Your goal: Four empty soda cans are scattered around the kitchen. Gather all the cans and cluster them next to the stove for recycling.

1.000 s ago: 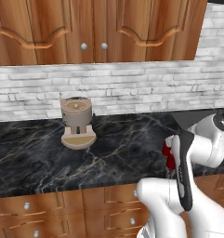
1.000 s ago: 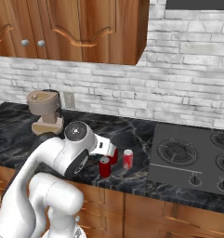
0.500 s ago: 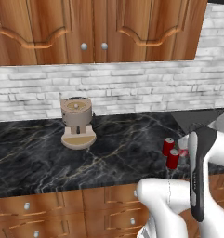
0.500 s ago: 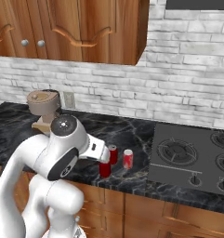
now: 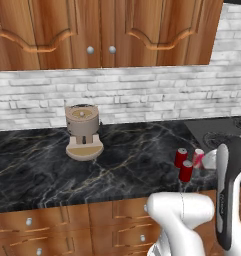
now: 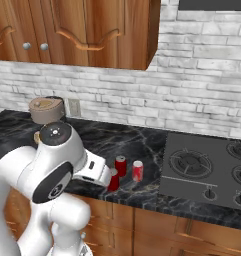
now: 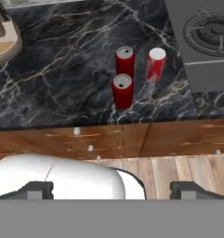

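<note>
Left base view: three soda cans point(image 5: 185, 165) stand clustered near the front edge of the black marble surface point(image 5: 122, 160), just left of the stove point(image 5: 217, 135); the beige coffee machine point(image 5: 83, 131) sits well apart to the left.

Right base view: the cans point(image 6: 126, 170) stand upright beside the stove point(image 6: 207, 167).

Hand view: the pincer point(image 7: 111, 189) stands wide, holding nothing, back from the cans point(image 7: 127, 74) and above the wood cabinets point(image 7: 113, 139).

Three soda cans point(image 7: 132, 74) clustered on the kitchen counter, just left of the stove point(image 7: 201, 42); coffee machine point(image 5: 82, 131) far left.
</note>
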Robot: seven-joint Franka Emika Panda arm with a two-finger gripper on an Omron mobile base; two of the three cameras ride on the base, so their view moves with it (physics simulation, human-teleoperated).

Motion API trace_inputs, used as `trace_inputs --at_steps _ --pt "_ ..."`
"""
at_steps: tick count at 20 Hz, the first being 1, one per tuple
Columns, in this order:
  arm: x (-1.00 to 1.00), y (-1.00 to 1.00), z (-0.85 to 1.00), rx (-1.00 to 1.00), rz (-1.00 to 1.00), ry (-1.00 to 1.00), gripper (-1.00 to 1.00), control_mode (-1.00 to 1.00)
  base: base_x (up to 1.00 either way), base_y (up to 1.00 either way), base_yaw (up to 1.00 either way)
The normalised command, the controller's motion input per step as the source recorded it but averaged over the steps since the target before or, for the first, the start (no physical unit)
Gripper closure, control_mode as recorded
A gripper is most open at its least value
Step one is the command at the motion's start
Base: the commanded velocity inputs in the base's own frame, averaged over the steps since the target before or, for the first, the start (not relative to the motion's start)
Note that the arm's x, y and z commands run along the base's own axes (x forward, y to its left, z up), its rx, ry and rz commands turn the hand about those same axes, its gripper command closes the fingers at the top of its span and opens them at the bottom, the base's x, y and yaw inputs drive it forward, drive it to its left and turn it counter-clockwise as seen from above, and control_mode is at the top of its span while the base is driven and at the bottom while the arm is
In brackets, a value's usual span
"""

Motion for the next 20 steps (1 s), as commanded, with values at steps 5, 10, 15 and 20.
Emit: trace_inputs --at_steps 5,10,15,20 --pt "-0.63 0.01 0.11 0.00 -0.01 0.02 -1.00 -1.00 0.00 0.00 0.00" --pt "-0.20 0.00 0.01 0.00 0.00 0.01 -1.00 1.00 -0.35 -0.17 0.00" --pt "0.00 0.00 0.00 0.00 0.00 0.00 -1.00 1.00 -0.56 -0.86 0.00" --pt "0.00 0.00 0.00 0.00 0.00 0.00 -1.00 1.00 -0.43 -1.00 0.03"
